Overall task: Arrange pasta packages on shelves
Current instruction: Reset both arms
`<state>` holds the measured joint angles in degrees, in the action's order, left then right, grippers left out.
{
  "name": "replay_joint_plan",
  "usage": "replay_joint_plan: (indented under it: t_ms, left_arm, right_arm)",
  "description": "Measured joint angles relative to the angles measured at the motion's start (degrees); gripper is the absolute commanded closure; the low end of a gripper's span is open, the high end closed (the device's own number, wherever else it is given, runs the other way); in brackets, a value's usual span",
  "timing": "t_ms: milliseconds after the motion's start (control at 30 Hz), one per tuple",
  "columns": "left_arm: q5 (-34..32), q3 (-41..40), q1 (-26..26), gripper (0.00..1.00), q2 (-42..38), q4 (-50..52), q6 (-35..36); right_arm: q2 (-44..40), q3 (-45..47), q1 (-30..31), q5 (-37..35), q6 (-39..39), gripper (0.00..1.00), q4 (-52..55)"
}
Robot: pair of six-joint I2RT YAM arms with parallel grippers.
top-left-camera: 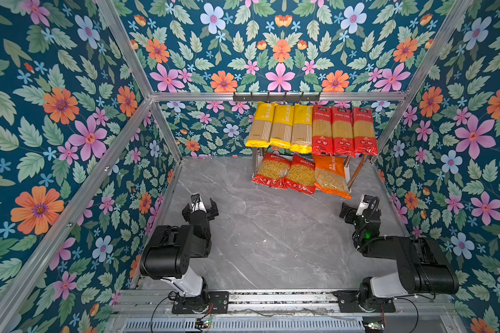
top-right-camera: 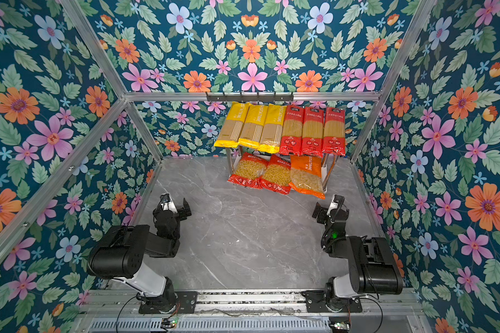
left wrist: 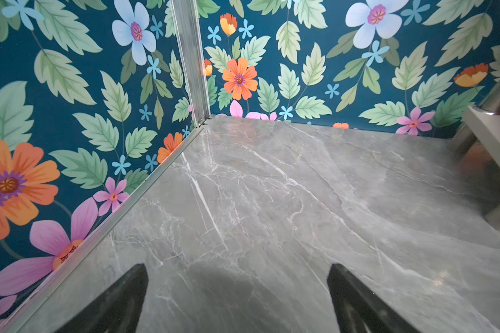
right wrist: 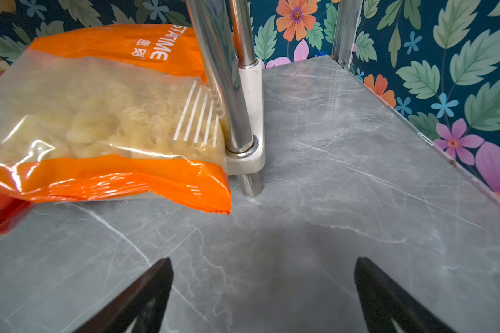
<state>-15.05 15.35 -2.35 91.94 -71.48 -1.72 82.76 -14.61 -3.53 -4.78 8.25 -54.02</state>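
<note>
Floral wallpaper walls in a grey marble tabletop.

In both top views the shelves stand at the far wall. They are well ahead of the left gripper and near the right gripper. The yellow spaghetti packs and red spaghetti packs lie side by side on the upper board. Below them sit two red short-pasta bags and the orange bag, whose front ends hang over the lower board's edge. All nine appear shelved. Both sets of jaws stand wide and empty over bare tabletop.

In the left wrist view, the left gripper has its jaws spread wide. Only marble lies between and ahead of them, and a corner of the shelves sits far off to one side.

In the right wrist view, the right gripper also has wide jaws holding nothing. The orange bag lies just ahead and off to one side, pressed against a chrome post of the shelves.

The orange bag looks light and soft, with glossy film likely to slip and loose pasta that would shift and sag. A hold across the filled middle or a firm pinch on the sealed end seems safest. The spaghetti packs are probably stiff lengthwise but brittle, so they are best taken across the middle.
</note>
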Motion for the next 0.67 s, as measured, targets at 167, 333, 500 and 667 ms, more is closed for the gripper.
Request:
replay_joint_plan:
  t_ms: [167, 333, 500, 667]
  left_arm:
    - [0.09, 0.00, 0.00, 0.00, 0.00, 0.02, -0.35]
    - [0.22, 0.00, 0.04, 0.00, 0.00, 0.11, -0.46]
    - [0.24, 0.02, -0.02, 0.00, 0.00, 0.37, -0.46]
    - [0.13, 0.26, -0.83, 0.00, 0.11, 0.37, -0.13]
  right_arm:
    - [0.07, 0.24, -0.02, -0.83, 0.00, 0.01, -0.68]
    - [0.07, 0.26, 0.04, -1.38, 0.00, 0.01, -1.40]
    - [0.07, 0.26, 0.04, -1.38, 0.00, 0.01, -1.40]
    - [0.07, 0.26, 0.07, -1.40, 0.00, 0.01, -1.42]
